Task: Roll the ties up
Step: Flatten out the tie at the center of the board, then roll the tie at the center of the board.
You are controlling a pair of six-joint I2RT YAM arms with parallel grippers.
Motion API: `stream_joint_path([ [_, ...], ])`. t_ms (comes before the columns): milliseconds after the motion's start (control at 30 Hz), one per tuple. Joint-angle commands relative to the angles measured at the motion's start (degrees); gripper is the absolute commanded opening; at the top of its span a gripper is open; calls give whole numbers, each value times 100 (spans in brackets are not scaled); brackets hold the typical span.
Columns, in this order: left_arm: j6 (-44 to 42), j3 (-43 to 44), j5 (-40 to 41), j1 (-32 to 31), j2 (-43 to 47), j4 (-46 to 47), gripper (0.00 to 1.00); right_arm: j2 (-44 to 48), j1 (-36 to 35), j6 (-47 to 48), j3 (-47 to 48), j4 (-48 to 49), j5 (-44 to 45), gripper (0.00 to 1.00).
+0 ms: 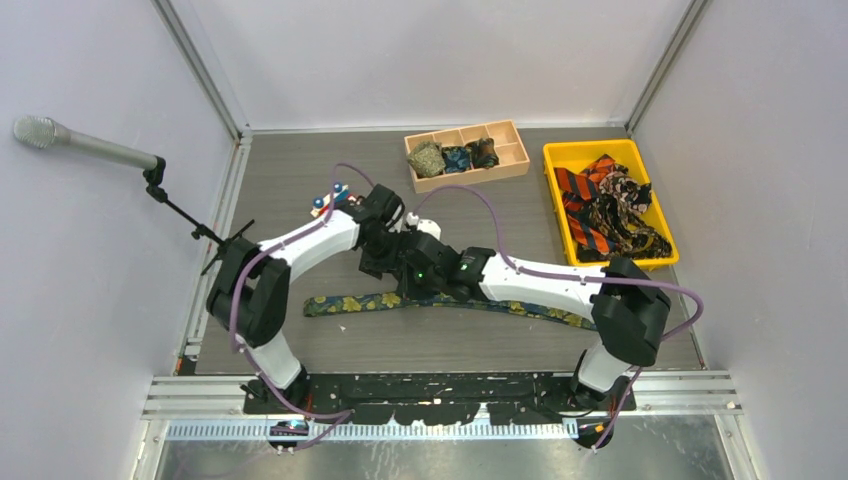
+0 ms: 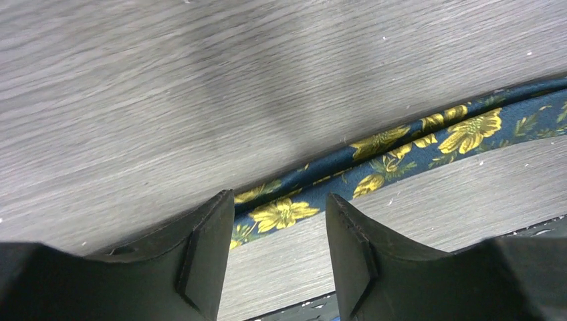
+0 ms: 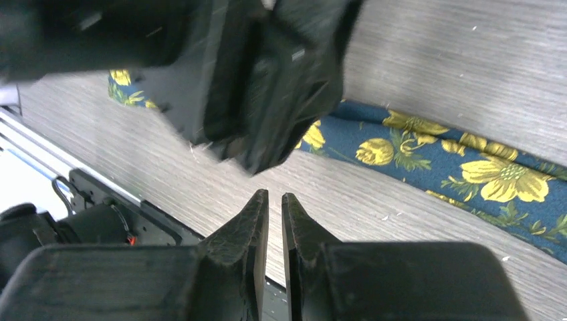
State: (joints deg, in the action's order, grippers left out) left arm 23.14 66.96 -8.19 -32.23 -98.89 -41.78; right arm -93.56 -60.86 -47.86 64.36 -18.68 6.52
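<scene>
The navy flowered tie (image 1: 345, 303) is laid flat and nearly straight on the tabletop (image 1: 300, 180), left of the yellow tray (image 1: 560, 160) and nearer the arms. It is judged light, limp and slippery, and best pinched at one end and turned over on itself. The left claw (image 2: 277, 257) is spread, with the tie passing under its gap. The right claw (image 3: 275, 221) is almost pressed together and empty. Loose ties (image 1: 605, 205) are heaped in the tray, and rolled coils (image 1: 455, 157) are seen left of it.
</scene>
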Motion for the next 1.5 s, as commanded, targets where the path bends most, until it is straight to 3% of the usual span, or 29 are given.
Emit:
stream_joint_path([
  [0, 33, -12, 613, 63, 814, -233, 55, -139, 322, -214, 214, 59, 14, 18],
  [400, 335, -1027, 1216, 404, 2871, -335, 52, -574, 1099, -319, -1052, 729, -309, 16],
  [633, 456, -1268, 1057, 410, 3309, -322, 50, -21, 1207, -434, -2033, 738, -179, 16],
  [833, 491, -1391, 1076, 410, 3451, -348, 49, 969, 1463, -329, -2657, 296, 129, 16],
  [1067, 1027, -1819, 760, 410, 3708, -126, 44, 1956, 1675, 134, -2513, -687, 757, 17],
  [1200, 1293, -1973, 554, 395, 3908, -218, 35, 2004, 1689, 350, -2120, -1013, 739, 17],
  [1467, 1391, -2433, 744, 383, 4150, -197, 28, 1841, 1690, 594, -1688, -1034, 580, 18],
])
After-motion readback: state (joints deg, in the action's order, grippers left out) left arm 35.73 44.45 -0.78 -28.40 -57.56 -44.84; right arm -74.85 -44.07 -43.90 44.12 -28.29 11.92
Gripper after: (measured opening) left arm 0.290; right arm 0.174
